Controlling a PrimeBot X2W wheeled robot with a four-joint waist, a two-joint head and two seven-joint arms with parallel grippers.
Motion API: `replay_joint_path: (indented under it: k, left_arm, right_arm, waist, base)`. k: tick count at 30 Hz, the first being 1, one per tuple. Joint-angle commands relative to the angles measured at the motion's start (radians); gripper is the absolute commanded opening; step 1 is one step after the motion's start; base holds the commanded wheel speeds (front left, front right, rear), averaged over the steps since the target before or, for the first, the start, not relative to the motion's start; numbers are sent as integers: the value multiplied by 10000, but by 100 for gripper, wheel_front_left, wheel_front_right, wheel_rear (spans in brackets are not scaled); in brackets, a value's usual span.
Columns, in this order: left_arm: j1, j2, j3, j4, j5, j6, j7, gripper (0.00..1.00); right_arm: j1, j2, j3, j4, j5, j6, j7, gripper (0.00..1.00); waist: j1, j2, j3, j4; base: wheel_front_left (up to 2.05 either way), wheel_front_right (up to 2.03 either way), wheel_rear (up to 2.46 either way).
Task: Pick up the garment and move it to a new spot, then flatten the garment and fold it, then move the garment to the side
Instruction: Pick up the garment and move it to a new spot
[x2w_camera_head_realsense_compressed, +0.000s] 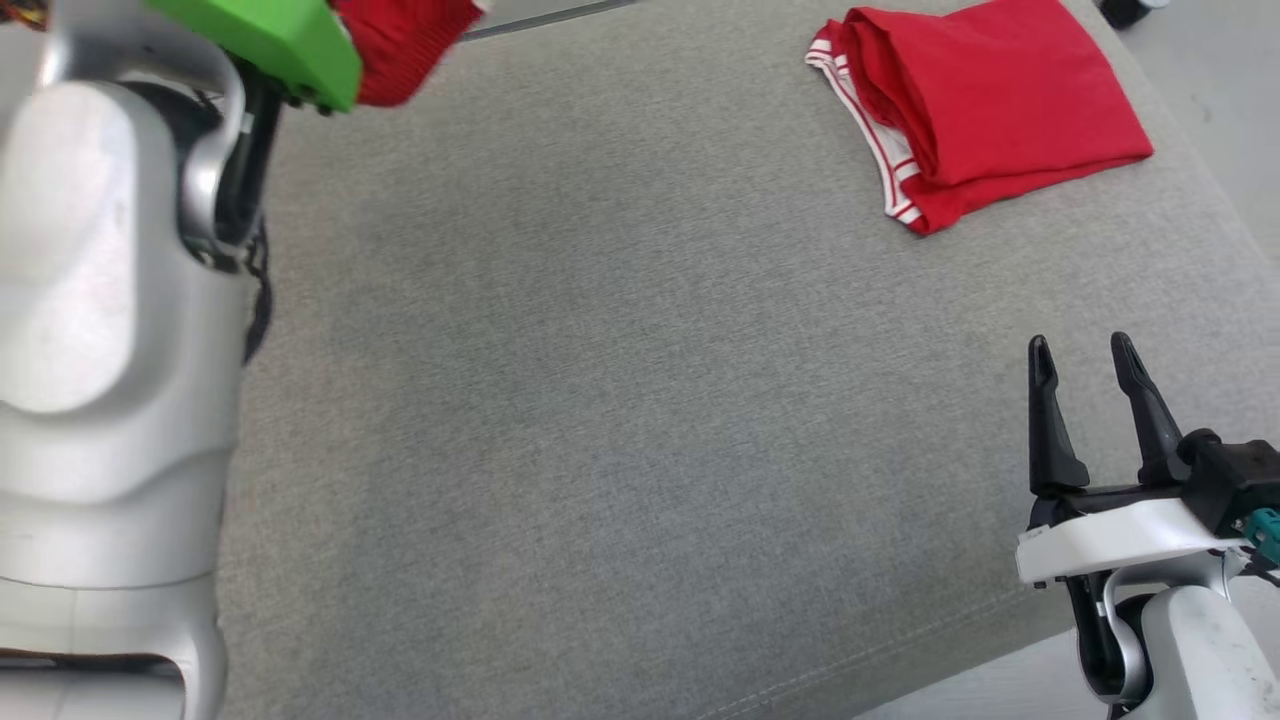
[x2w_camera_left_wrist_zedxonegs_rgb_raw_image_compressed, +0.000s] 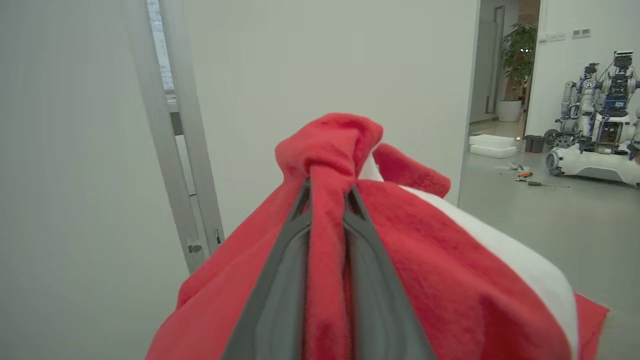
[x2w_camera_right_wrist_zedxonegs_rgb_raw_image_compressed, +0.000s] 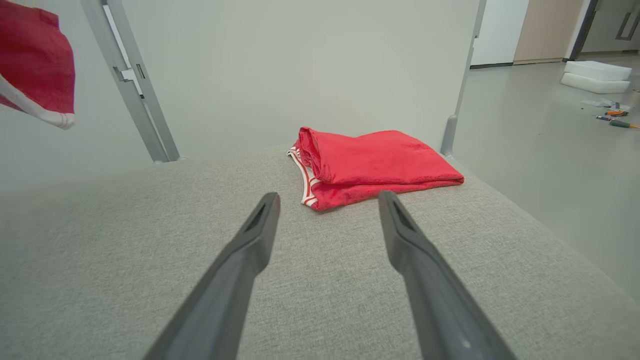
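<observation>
Hanging bunched from left hand (x2w_camera_left_wrist_zedxonegs_rgb_raw_image_compressed: 328, 190), red garment (x2w_camera_left_wrist_zedxonegs_rgb_raw_image_compressed: 440, 260), drooping downward

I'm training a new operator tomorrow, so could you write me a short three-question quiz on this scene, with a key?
1. True or false: the left gripper is shut on a white-banded red garment.
2. In the head view, where on the grey cushion does the folded red garment lie? A) far right B) near left C) dead centre
3. Fill in the blank: the right gripper has its fingers ___, with nothing between them.

Key: 1 true; 2 A; 3 open.
</observation>
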Motion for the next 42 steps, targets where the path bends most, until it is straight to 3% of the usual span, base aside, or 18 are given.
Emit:
replay_joint_path:
  k: [1, 9, 17, 18, 19, 20, 30, 42]
  left_arm:
    - [363, -106, -108, -32, -112, -16, -25, 0]
    - [1993, -817, -868, 401, -101, 151, -378, 0]
    - [3695, -1305, -1770, 1785, -376, 271, -1207, 0]
    - [3870, -1346, -1895, 1993, -452, 270, -1326, 15]
    - [3977, -1361, -1995, 2143, -522, 269, -1443, 46]
    - [4101, -1384, -2175, 2356, -542, 258, -1526, 100]
    - [3995, -1428, -2914, 2684, -1156, 591, -3069, 100]
    - [5168, -614, -1268, 1260, -802, 1225, -3602, 100]
  right_arm:
    - [102, 38, 16, 29, 59, -19, -27, 100]
    - [113, 169, 140, 75, 112, -19, -28, 100]
    - [-51, 232, 419, 222, 163, -19, -28, 100]
    - [-71, 239, 460, 245, 176, -19, -28, 100]
    - [-89, 244, 488, 265, 186, -19, -28, 100]
    - [-110, 258, 532, 294, 201, -18, -28, 100]
    - [161, 151, 579, 401, 114, -19, -29, 100]
    - [532, -168, 472, 343, -8, -18, -29, 100]
  waist:
    - [0, -1, -215, -527]
    - [0, -1, -125, -709]
    - [0, -1, -17, -531]
    - [0, -1, -14, -495]
    - [0, -1, -16, -464]
    - [0, -1, -21, -428]
    - [0, -1, -564, 221]
    - [0, -1, -1611, 1595]
  base:
    - [0, 0, 0]
    - [0, 0, 0]
    - [0, 0, 0]
    - [0, 0, 0]
    - [0, 0, 0]
    - [0, 0, 0]
    - [0, 0, 0]
    - [0, 0, 0]
